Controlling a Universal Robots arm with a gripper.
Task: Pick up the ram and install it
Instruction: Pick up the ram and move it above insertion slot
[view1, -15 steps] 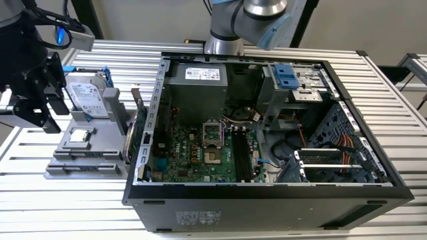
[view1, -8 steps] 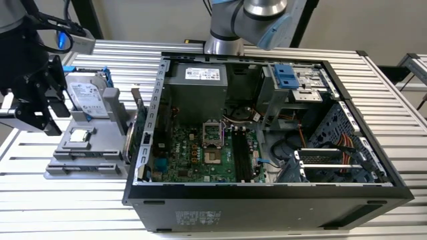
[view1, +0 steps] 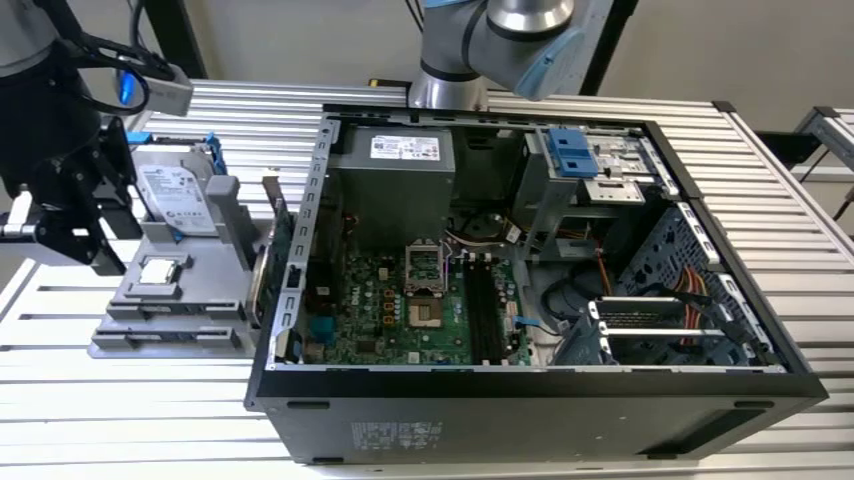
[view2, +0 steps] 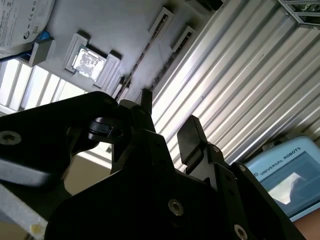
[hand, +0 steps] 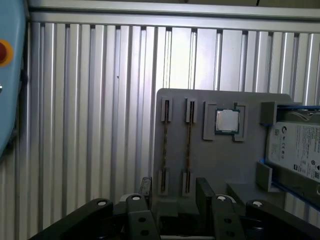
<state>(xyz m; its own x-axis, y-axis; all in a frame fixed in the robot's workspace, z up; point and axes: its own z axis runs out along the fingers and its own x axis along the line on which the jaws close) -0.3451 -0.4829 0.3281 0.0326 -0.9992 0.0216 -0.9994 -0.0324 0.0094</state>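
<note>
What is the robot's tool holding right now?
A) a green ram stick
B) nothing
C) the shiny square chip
B: the tool is open with nothing between its fingers, while both ram sticks and the chip sit in the grey holder.

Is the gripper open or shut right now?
Open: in both wrist views the fingers of the gripper stand apart, with nothing held between them.
</note>
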